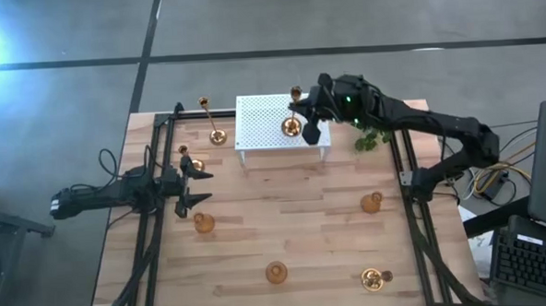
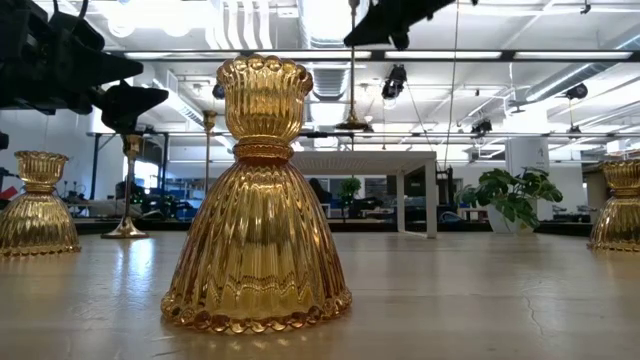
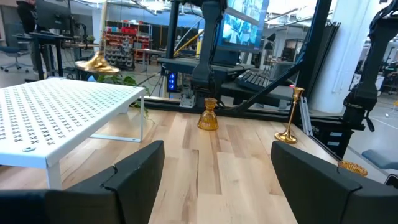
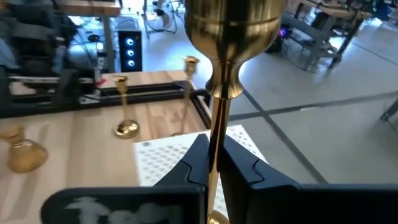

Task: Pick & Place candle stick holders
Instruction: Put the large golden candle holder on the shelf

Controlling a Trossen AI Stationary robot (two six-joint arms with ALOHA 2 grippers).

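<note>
Overhead, my right end effector hangs above the white perforated stand at the far edge of the tabletop, its fingers pressed together on the thin stem of a tall brass candle holder; the holder's round base sits on or just over the stand's top, and I cannot tell which. My left end effector waits low over the left side of the tabletop, its fingers spread wide with nothing between them. A second tall candle holder stands upright on the wood just left of the stand, and a third tall candle holder stands just beside my left end effector. Three squat amber holders and a tall brass one rest well apart on the near half: one squat holder near my left end effector, one middle holder near the front edge, one tall corner holder at the front right that stands upright, and one right-hand holder near the right rail. A green leafy sprig lies beside the stand's right end, under my right arm. At table height the middle holder fills the view, ribbed and upright.
</note>
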